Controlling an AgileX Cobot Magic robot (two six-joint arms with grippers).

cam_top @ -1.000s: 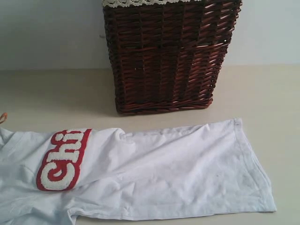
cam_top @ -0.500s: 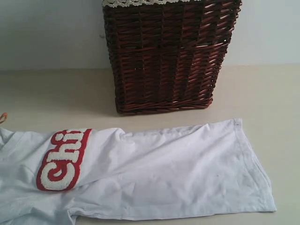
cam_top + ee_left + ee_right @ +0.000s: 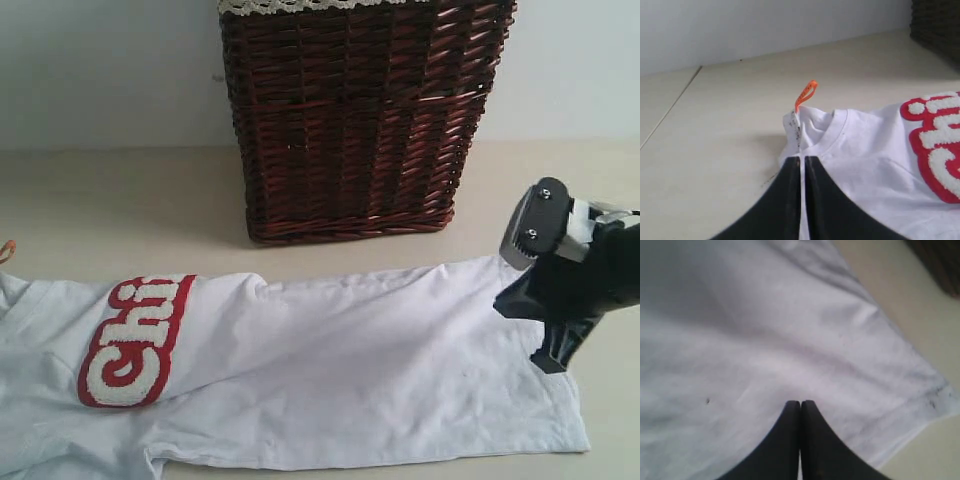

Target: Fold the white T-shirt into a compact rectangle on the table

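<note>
The white T-shirt (image 3: pixel 330 370) lies spread flat on the pale bench (image 3: pixel 120 200), stretched lengthwise in front of a dark wicker basket (image 3: pixel 350 130) that stands by the wall. Its red-edged lettering (image 3: pixel 135 340) is toward the left end and its hem toward the right. The right pincer (image 3: pixel 552 362) is closed, its two black fingers pressed together. It sits over the hem end of the shirt, though whether it touches the cloth I cannot tell. The left pincer (image 3: pixel 801 160) is closed too, with only a hairline slit between the fingers. Its tips are in the air, short of the collar and the small orange tag (image 3: pixel 806 95), which stands up.
</note>
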